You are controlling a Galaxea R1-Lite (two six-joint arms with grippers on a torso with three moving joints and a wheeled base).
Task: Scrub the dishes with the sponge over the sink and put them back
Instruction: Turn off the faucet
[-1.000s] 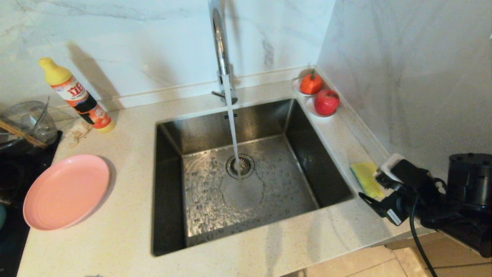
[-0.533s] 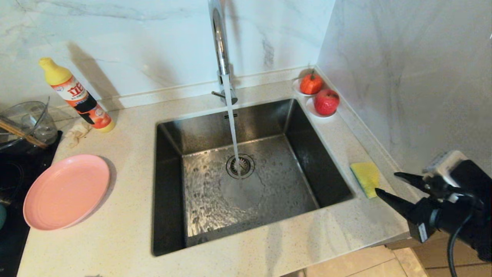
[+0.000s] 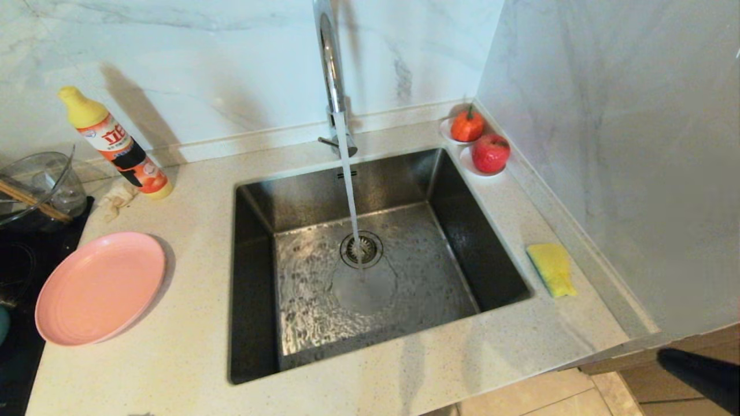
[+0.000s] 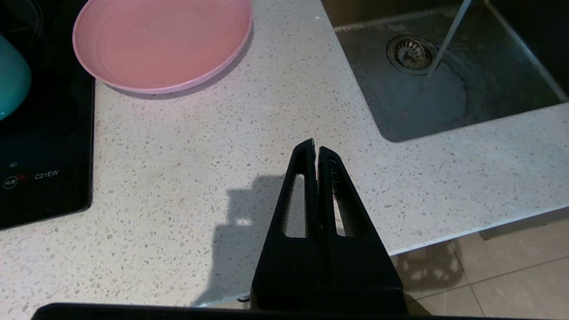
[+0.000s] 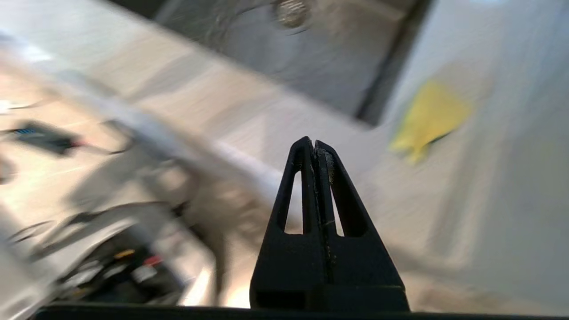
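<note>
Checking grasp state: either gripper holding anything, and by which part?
Nothing held. Right gripper is shut on nothing; the sponge lies on the counter beside the sink. Left gripper is shut and empty above the counter.

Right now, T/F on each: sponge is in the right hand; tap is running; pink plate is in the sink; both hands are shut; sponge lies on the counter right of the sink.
1. The sponge is in the right hand. False: that hand is shut on nothing, away from the sponge.
2. Water runs from the faucet into the sink. True.
3. The pink plate sits in the sink. False: it rests on the counter left of the sink.
4. The left hand and the right hand are both shut. True.
5. The sponge lies on the counter right of the sink. True.
</note>
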